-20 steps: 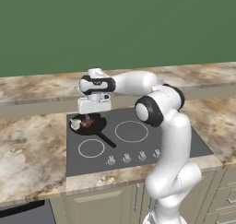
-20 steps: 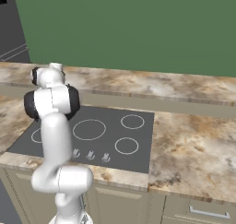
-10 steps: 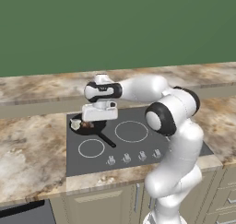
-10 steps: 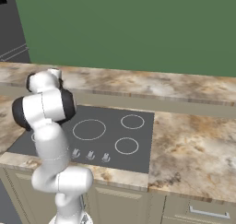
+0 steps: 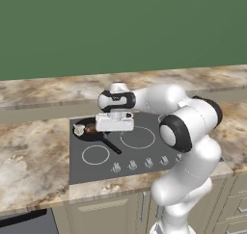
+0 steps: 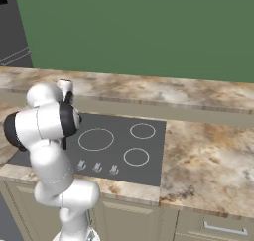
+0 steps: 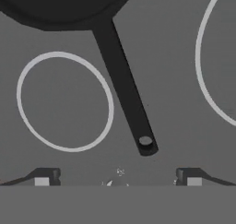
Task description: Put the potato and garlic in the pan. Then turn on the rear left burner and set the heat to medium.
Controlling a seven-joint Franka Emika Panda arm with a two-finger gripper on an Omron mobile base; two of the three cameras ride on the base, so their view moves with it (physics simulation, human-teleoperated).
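Nearest to me I saw the pale cabinet fronts (image 5: pixel 111 211) under the edge of the table (image 5: pixel 34 151), a mottled brown and beige stone slab that ran left and right across both base views. Set into it was the flat dark grey cooktop (image 5: pixel 144 156), with a row of small knobs (image 5: pixel 140 164) along its near edge and white rings marking the zones. In the hand view I had the tool (image 7: pixel 117 181) hanging over that glass with its two tips spread wide apart and nothing between them; in the left base view the tool (image 5: pixel 115 130) sat just above the cooktop, right beside the pan. The pan (image 5: pixel 89 132) rested on the rear left burner (image 5: pixel 86 137), of which I could make out little beneath it, and its thin black handle (image 7: pixel 124 94) ran toward me across the glass, ending just short of the tips in the hand view, between a small white ring (image 7: pixel 64 101) on one side and the arc of a larger ring (image 7: pixel 207 75) on the other. Inside the pan I could see the garlic (image 5: pixel 79 129) at its left edge and the potato (image 5: pixel 90 128) just beside it, partly hidden by the tool. Beyond the cooktop the table rose in a low stone ledge (image 5: pixel 58 98), and behind that stood a plain green wall (image 5: pixel 120 31). At the far left of the right base view I saw a tall dark appliance (image 6: pixel 12 29).
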